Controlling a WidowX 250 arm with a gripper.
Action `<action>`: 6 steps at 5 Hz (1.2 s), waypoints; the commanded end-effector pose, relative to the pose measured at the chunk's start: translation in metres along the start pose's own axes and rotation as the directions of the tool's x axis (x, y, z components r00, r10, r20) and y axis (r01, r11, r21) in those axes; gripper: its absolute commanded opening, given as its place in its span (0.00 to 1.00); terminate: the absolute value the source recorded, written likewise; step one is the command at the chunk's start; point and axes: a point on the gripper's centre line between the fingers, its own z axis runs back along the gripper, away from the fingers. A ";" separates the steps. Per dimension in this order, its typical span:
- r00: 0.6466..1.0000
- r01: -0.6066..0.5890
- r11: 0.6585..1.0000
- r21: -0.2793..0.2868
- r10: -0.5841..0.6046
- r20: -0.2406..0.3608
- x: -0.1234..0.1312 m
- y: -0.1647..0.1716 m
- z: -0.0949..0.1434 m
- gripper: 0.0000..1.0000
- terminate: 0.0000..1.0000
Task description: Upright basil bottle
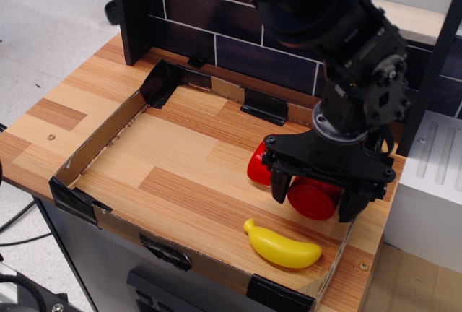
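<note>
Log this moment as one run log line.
end effector: open, straddling red-capped clear basil bottle | bottle: lying on its side | yellow toy banana: in front, apart | upright: pending

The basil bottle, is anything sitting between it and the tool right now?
Nothing visible does. The tool is open, its fingers either side of the basil bottle; the red block and banana lie outside them.
</note>
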 end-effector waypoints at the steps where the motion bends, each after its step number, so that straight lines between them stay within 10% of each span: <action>1: 0.999 0.008 1.000 -0.007 -0.008 0.031 0.007 -0.004 0.006 1.00 0.00; 2: 1.000 0.004 1.000 -0.002 -0.004 0.018 0.010 -0.006 0.000 1.00 0.00; 3: 1.000 0.008 1.000 0.001 -0.008 0.014 0.008 -0.007 -0.002 0.00 0.00; 6: 0.999 -0.024 0.999 -0.028 0.025 0.043 0.008 -0.001 0.045 0.00 0.00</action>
